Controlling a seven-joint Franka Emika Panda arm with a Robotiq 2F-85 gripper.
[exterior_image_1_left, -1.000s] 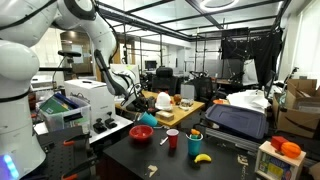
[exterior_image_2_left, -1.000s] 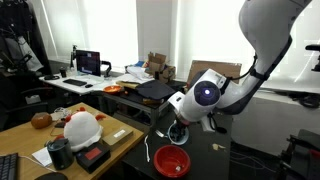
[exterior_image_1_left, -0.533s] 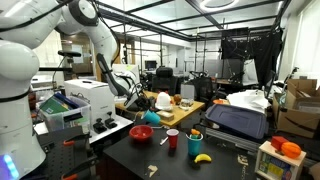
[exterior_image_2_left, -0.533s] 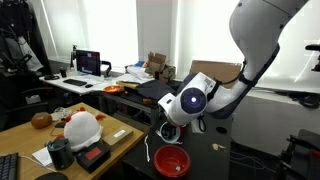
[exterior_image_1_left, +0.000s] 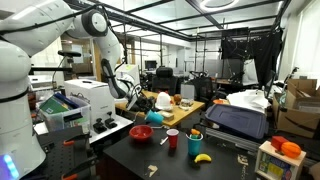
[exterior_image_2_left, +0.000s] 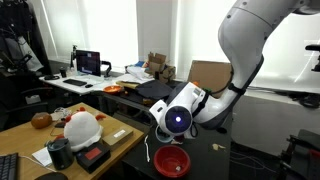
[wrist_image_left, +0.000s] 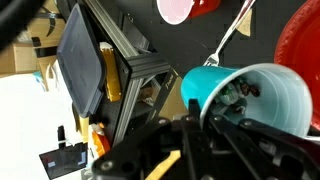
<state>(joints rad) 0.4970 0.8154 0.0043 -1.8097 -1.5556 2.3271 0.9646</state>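
Gripper (wrist_image_left: 207, 128) enters from the bottom of the wrist view, its dark fingers right at the rim of the teal cup (wrist_image_left: 255, 95). They are clamped on the rim.

The teal cup (exterior_image_1_left: 155, 118) is held tilted in the air above the dark counter (exterior_image_1_left: 125, 152), just under the wrist. Its mouth faces the wrist camera; dark shapes show inside, too blurred to name.

Edges and room:
- In an exterior view, the red bowl (exterior_image_1_left: 141, 133) sits just in front of the teal cup, toward the counter's side edge.
- In an exterior view the same bowl (exterior_image_2_left: 172, 160) lies close below the wrist, near the counter's edge; its inside shows a small white item.
- The red cup (exterior_image_1_left: 172, 139) stands upright near the teal cup, on the side away from the arm. Bare counter shows between them.
- The banana (exterior_image_1_left: 203, 157) lies beyond the red cup, well apart from the teal cup.
- In the wrist view a fork (wrist_image_left: 235, 30) lies between the teal cup and the red cup (wrist_image_left: 200, 8).
- A black frame (wrist_image_left: 120, 70) stands close beside the teal cup, crowding that side.
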